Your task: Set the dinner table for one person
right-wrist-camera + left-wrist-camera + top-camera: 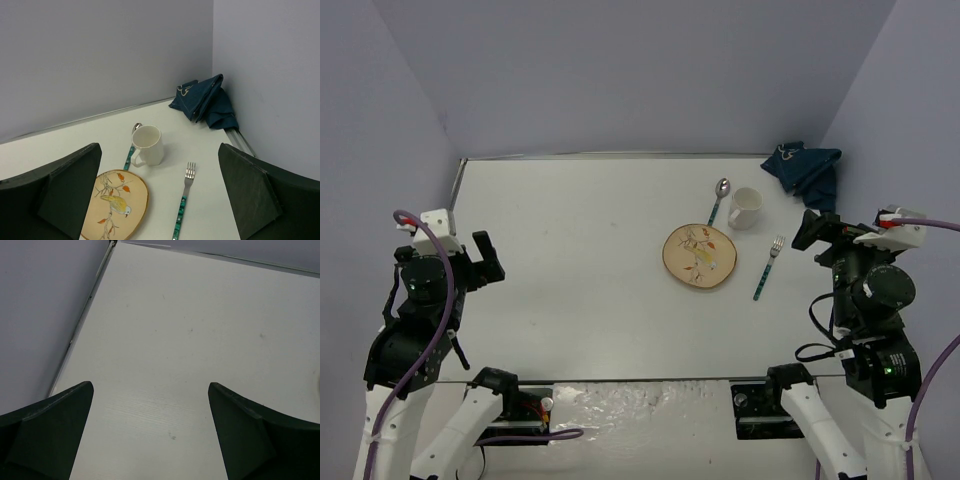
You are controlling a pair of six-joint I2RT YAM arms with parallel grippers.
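Observation:
On the white dinner table (580, 260) lie a tan plate with a bird drawing (699, 257) (116, 206), a white mug (745, 208) (145, 145), a spoon (719, 197) (131, 147) left of the mug, and a fork with a green handle (768, 266) (183, 200) right of the plate. A crumpled dark blue cloth placemat (804, 170) (204, 99) sits in the far right corner. My left gripper (485, 258) (150, 405) is open and empty above the left side of the table. My right gripper (817, 232) (160, 170) is open and empty, right of the fork.
Grey-violet walls enclose the table on the left, far and right sides. A metal rail (80, 325) runs along the table's left edge, and another rail (242, 142) runs along the right edge.

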